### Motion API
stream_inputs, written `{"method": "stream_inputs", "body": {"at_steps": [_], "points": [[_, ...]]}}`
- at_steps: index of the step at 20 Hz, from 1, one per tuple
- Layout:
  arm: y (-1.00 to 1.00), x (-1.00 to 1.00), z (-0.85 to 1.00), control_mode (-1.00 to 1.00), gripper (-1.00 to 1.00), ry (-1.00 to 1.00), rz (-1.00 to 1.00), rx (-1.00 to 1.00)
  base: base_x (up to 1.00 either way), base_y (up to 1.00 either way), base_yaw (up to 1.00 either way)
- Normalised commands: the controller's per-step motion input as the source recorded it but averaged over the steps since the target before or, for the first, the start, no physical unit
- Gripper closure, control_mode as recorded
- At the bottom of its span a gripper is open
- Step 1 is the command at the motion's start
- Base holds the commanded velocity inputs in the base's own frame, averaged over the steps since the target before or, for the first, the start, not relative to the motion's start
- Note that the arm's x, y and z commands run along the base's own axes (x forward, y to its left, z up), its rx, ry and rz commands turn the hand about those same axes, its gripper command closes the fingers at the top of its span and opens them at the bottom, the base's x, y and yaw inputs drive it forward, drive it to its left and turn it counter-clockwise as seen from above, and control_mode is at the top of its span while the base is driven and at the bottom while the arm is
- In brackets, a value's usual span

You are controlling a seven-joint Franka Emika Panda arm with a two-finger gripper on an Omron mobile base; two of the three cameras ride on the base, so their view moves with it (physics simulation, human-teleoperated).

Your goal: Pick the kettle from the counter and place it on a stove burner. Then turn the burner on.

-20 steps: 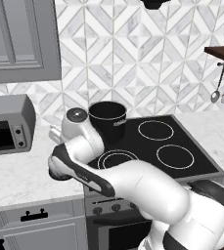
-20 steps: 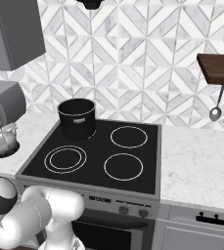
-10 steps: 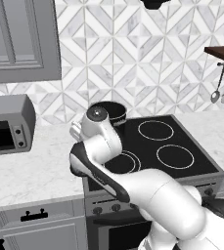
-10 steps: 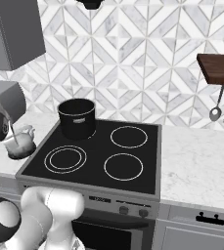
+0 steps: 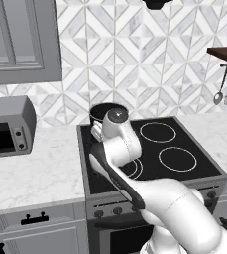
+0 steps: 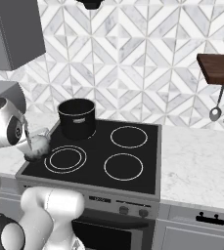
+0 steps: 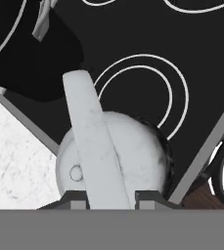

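Kettle (image 7: 111, 161) held off the surface, over the front-left corner of the black glass cooktop (image 6: 147, 156), partly over the double-ringed stove burner (image 6: 65, 158) and not centred on it. Gripper (image 7: 111, 197) closed on the arched handle (image 7: 91, 132); fingertips (image 7: 78, 200) pressing it from either side at the bottom of the hand view. In the right base view, kettle (image 6: 36, 145) hanging just below the white wrist, at the cooktop's left edge, beside the burner rings. Tall black pot (image 6: 77, 118) standing on the rear-left circle, just behind the kettle, apart from it. Marble counter (image 5: 33, 171) to the left of the stove, toaster oven (image 5: 8, 126) at its back. In the left base view, arm in front of the kettle; kettle itself not discernible there. Utensils (image 6: 221, 110) hanging under the wooden shelf (image 6: 218, 68) at right.
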Motion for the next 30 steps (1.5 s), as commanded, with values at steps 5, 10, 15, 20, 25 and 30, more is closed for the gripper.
{"method": "stream_inputs", "body": {"at_steps": [5, 10, 15, 20, 25, 30], "points": [[-0.5, 0.0, 0.0, -1.0, 1.0, 0.0, -0.1, 0.0, 0.0, 0.0, 0.0], [-0.46, 0.0, 0.0, -1.0, 1.0, 0.0, -0.08, 0.0, 0.0, 0.0, 0.0], [-0.34, 0.0, 0.0, -1.0, 1.0, 0.0, -0.04, 0.0, 0.0, 0.0, 0.0], [-0.12, 0.1, 0.0, -1.0, 1.0, 0.0, -0.02, 0.0, 0.0, 0.0, 0.0], [0.0, 0.19, 0.0, -1.0, 1.0, 0.0, 0.0, 0.0, 0.0, 0.0, 0.0], [0.0, 0.27, 0.0, -1.0, 1.0, 0.0, 0.0, 0.0, 0.0, 0.0, 0.0]]}}
